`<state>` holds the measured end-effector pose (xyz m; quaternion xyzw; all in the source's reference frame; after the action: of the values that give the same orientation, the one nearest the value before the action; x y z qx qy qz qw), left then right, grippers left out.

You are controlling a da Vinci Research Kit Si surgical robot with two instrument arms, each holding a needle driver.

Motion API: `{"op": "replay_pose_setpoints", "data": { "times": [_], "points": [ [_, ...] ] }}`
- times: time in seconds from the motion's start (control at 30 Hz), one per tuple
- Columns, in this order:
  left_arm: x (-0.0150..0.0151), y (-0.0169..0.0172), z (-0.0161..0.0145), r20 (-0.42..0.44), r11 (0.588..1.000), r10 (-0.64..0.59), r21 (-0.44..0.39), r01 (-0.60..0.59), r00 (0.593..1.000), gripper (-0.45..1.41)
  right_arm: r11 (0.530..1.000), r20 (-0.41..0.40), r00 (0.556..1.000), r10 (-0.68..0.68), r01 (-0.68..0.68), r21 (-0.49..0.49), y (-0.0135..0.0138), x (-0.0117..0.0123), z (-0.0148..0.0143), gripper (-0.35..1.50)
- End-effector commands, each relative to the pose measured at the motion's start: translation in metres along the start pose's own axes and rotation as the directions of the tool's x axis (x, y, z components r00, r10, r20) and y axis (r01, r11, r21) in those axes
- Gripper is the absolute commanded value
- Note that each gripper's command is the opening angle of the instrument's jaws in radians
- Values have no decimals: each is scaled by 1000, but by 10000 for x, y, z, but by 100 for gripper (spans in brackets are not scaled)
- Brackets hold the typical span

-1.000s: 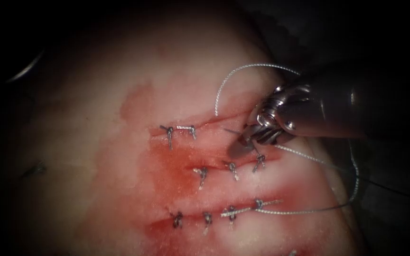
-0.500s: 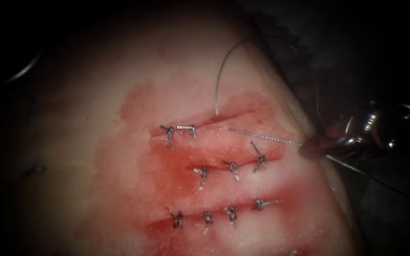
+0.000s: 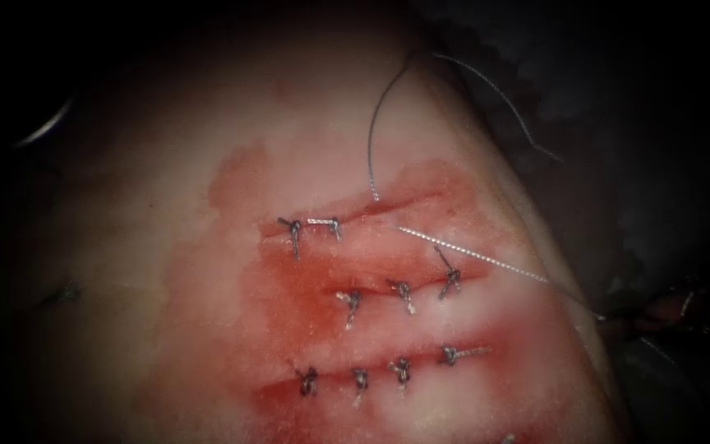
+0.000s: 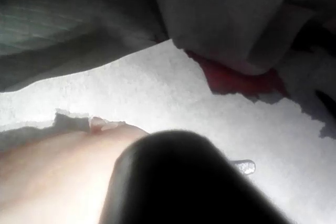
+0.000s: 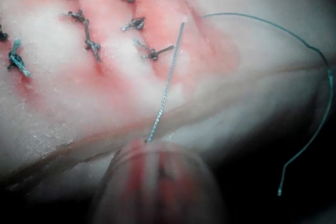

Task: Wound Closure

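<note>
Pale, moist pork tissue [image 3: 166, 271] carried three roughly parallel cuts [image 3: 355, 215], stained with glossy red fluid [image 3: 297, 296] and closed by small dark knotted stitches [image 3: 402, 372]. At the upper cut's right end, fine braided grey thread [image 3: 470, 253] left the surface and ran taut rightward off the tissue edge; a second strand arced upward. The right arm's tool [image 3: 671, 312] sat far right, off the tissue, the thread leading into it; jaw opening could not be determined. Needle position could not be determined.
</note>
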<state>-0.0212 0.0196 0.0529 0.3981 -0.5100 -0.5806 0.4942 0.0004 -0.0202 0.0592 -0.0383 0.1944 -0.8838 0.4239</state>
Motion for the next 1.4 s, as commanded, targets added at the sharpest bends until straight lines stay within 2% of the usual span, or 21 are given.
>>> {"op": "replay_pose_setpoints", "data": {
  "times": [0.03, 0.23, 0.37, 0.47, 0.77, 0.87, 1.03, 1.4],
  "points": [
    [-11, 0, 7, 3, 1000, 7, -4, -7, 1000, -45, 1000, -3, 1000, 5, -5, 8, -6, 13, 15, -35],
    [2, 14, 15, -28, 998, 27, -49, -28, 999, -45, 999, -16, 999, 43, -43, 17, -34, 60, 32, -35],
    [15, 31, 22, -84, 989, 53, -136, -64, 995, -45, 998, -22, 997, 68, -67, 19, -50, 85, 30, -35],
    [22, 44, 24, -116, 979, 81, -175, -101, 990, -45, 995, -37, 994, 102, -101, 23, -56, 102, 28, -35],
    [29, 63, 26, -170, 958, 133, -232, -171, 976, -45, 989, -119, 982, 146, -144, 26, -74, 181, 40, -35],
    [35, 72, 29, -198, 943, 159, -261, -209, 967, -45, 986, -148, 975, 166, -164, 22, -74, 198, 43, -35],
    [46, 90, 36, -259, 915, 194, -299, -270, 946, -45, 984, -189, 966, 174, -175, 10, -79, 220, 46, -35],
    [69, 128, 45, -400, 845, 248, -356, -399, 882, -45, 984, -208, 963, 173, -177, -1, -79, 229, 44, -35]
  ]
}}
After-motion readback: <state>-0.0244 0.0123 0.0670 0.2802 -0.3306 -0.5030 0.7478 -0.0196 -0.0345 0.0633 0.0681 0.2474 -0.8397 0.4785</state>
